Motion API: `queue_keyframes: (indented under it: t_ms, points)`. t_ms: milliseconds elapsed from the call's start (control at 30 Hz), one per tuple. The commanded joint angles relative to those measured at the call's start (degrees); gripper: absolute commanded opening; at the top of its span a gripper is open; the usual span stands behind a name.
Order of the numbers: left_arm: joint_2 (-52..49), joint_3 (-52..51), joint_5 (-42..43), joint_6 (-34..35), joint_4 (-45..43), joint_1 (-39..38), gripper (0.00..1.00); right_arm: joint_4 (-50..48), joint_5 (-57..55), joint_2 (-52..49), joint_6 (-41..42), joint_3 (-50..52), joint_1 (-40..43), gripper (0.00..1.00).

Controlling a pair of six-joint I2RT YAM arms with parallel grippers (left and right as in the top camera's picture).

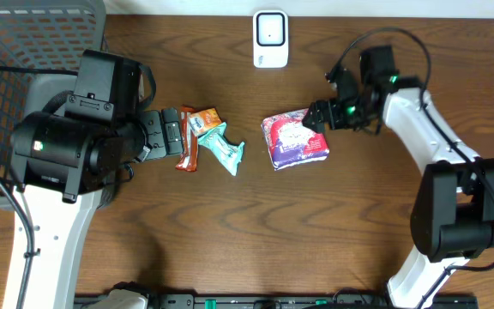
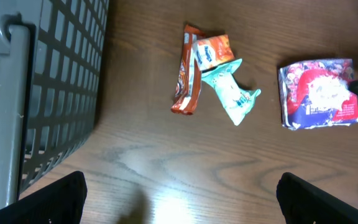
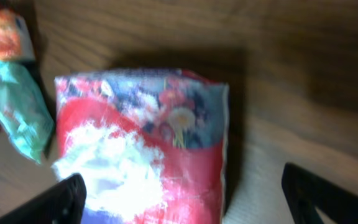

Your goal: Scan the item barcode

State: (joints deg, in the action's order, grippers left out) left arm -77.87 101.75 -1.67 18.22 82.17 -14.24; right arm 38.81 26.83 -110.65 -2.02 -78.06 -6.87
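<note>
Currently the right arm (image 1: 418, 120) rises from its base at 4 o'clock of the table, goes up toward 2 o'clock and bends there to the left, so that the right gripper (image 1: 317, 115) points toward the centre. The left arm (image 1: 54, 154) comes from 8 o'clock. Its big black and white body is beside the grey basket (image 1: 15, 60), which fills the corner at 10 o'clock, and the left gripper (image 1: 178, 135) points to 3 o'clock. At 12 o'clock, near the far edge, stands the white scanner (image 1: 270, 39), well apart from both grippers. Just in front of the left gripper lie three small snacks together: a brown bar (image 1: 187, 148), an orange packet (image 1: 205, 120) lying partly over the bar, and a teal packet (image 1: 227, 153) touching the orange one. The red and purple packet (image 1: 296, 140) lies flat a little to the right of the centre, apart from these three, with only bare wood between it and the scanner. The right gripper has its jaws spread wide and hangs at the 2 o'clock corner of this packet. In the right wrist view one of its fingers (image 3: 55, 202) is at the packet's edge and the other is over bare wood; whether it touches the packet I cannot tell. The left gripper is also wide apart and carries nothing, its fingers (image 2: 55, 199) over bare table.
</note>
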Motion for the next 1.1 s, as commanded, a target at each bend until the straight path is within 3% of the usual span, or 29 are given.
queue_keyframes:
  t_ms: [0, 67, 133, 267, 333, 533, 667, 800, 933, 1067]
  points:
    - [0.02, -0.04, -0.33, 0.9, 0.07, 0.2, 0.98, -5.25, 3.52, -1.29, 4.2, 6.54, -1.9, 0.94]
    - [0.02, -0.04, -0.33, 0.92, 0.07, 0.2, 0.98, -7.67, 4.0, -1.68, 5.01, 8.9, -2.67, 0.88]
    - [0.02, -0.04, -0.33, 0.9, 0.07, 0.2, 0.98, -8.57, 4.87, -1.99, 4.98, 10.05, -3.56, 0.68]
    - [0.02, -0.04, -0.33, 0.9, 0.09, 0.2, 0.98, -8.59, 5.29, -1.38, 9.27, 9.51, -4.48, 0.01]
    - [0.02, -0.04, -0.33, 0.9, 0.07, 0.2, 0.98, -8.59, 5.31, 0.24, 14.82, 7.15, -4.26, 0.01]
    - [0.02, -0.04, -0.33, 0.9, 0.09, 0.2, 0.98, -12.33, 5.2, 4.55, 20.41, -0.92, -4.04, 0.01]
    - [0.02, -0.04, -0.33, 0.92, 0.09, 0.2, 0.98, -26.27, 4.26, 5.44, 27.47, -2.21, -4.17, 0.01]
    - [0.02, -0.04, -0.33, 0.9, 0.09, 0.2, 0.98, -36.79, -8.74, 3.82, 33.83, -2.16, -6.01, 0.01]
    - [0.02, -0.04, -0.33, 0.9, 0.07, 0.2, 0.98, -44.94, -20.13, -0.13, 35.45, -2.16, -9.55, 0.01]
    - [0.02, -0.04, -0.33, 0.9, 0.07, 0.2, 0.98, -58.73, -21.42, -7.02, 35.45, -2.16, -11.32, 0.01]
